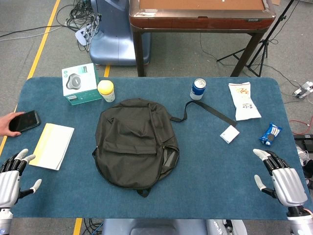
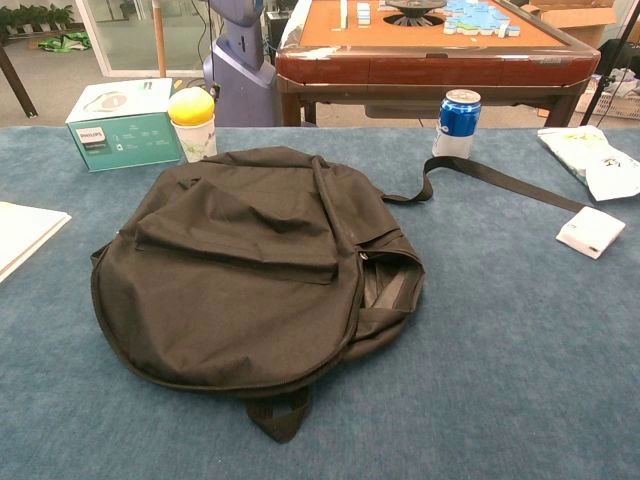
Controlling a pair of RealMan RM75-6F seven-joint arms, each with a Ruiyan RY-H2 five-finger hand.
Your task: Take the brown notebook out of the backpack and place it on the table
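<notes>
Both robot hands sit at the near edge of the table (image 1: pixel 205 196), palms down: the left hand (image 1: pixel 12 178) at the near left corner, the right hand (image 1: pixel 281 181) at the near right, each with fingers spread wide and holding nothing. Between them, mid-table, lies the black backpack (image 1: pixel 134 144), flat, its side zipper gaping toward the right; the brown notebook cannot be seen, so I cannot tell where it sits inside. A strap (image 1: pixel 205 110) trails right toward a small white box (image 1: pixel 229 133). Left of the pack lies a pale booklet (image 1: pixel 51 146). Farther back stand a teal box (image 1: pixel 80 83), a yellow-lidded cup (image 1: pixel 106 90) and a blue can (image 1: pixel 198 88). A snack bag (image 1: pixel 243 101) lies far right.
</notes>
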